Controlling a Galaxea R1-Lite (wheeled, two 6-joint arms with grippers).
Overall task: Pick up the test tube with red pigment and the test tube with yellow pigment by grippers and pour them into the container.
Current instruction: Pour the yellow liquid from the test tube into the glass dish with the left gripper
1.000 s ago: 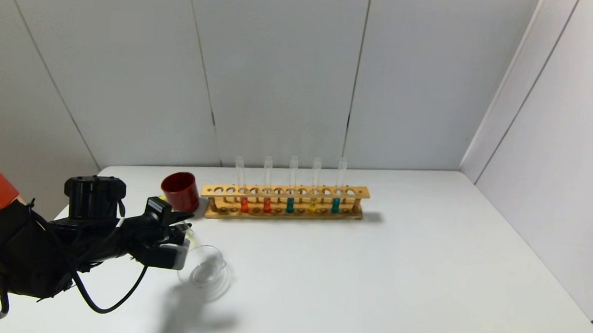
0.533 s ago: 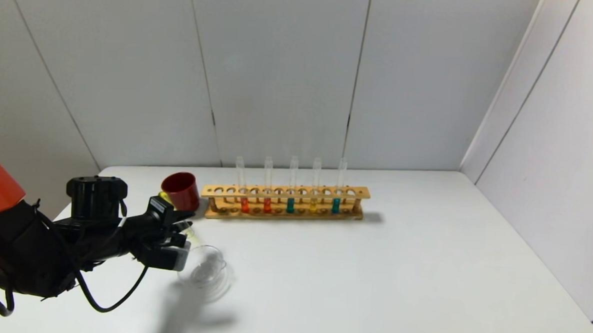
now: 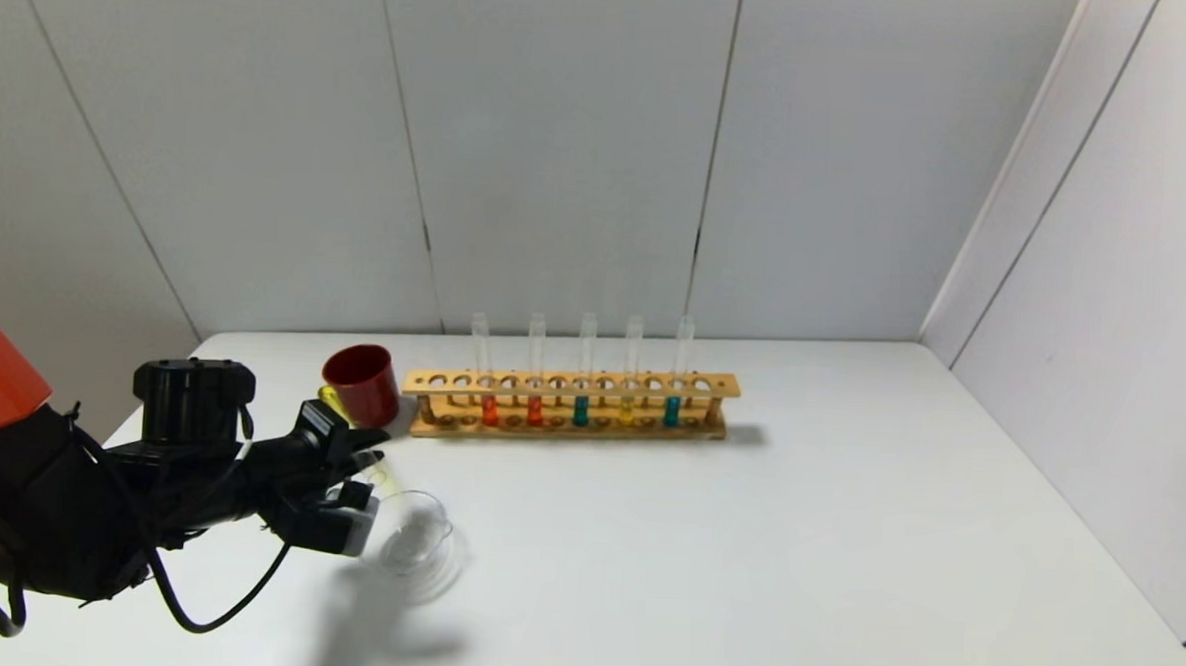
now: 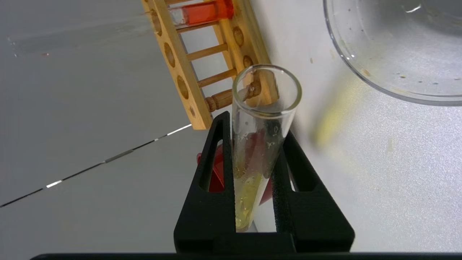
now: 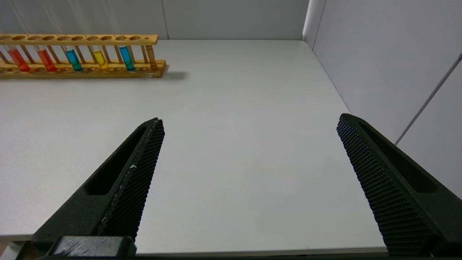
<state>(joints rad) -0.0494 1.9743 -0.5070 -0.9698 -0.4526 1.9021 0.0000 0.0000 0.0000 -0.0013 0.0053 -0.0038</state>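
My left gripper (image 3: 365,471) is shut on the test tube with yellow pigment (image 3: 384,476) and holds it tilted, mouth toward the container (image 3: 413,547), a low clear glass dish just to its right. In the left wrist view the tube (image 4: 260,144) sits between the black fingers (image 4: 213,169), yellow liquid low in it, and the dish rim (image 4: 346,54) lies beyond its mouth. Two red-pigment tubes (image 3: 490,409) (image 3: 535,411) stand in the wooden rack (image 3: 571,384). My right gripper (image 5: 251,121) is open and empty over the table's near right part, out of the head view.
A dark red cup (image 3: 361,383) stands just behind my left gripper, at the rack's left end. The rack also holds a paler yellow tube (image 3: 627,412) and two teal tubes (image 3: 581,411) (image 3: 672,412). Grey wall panels close the back and right side.
My left gripper has rolled a little and dipped, tilting the yellow tube further toward the dish. The rack, the cup and the dish have not moved.
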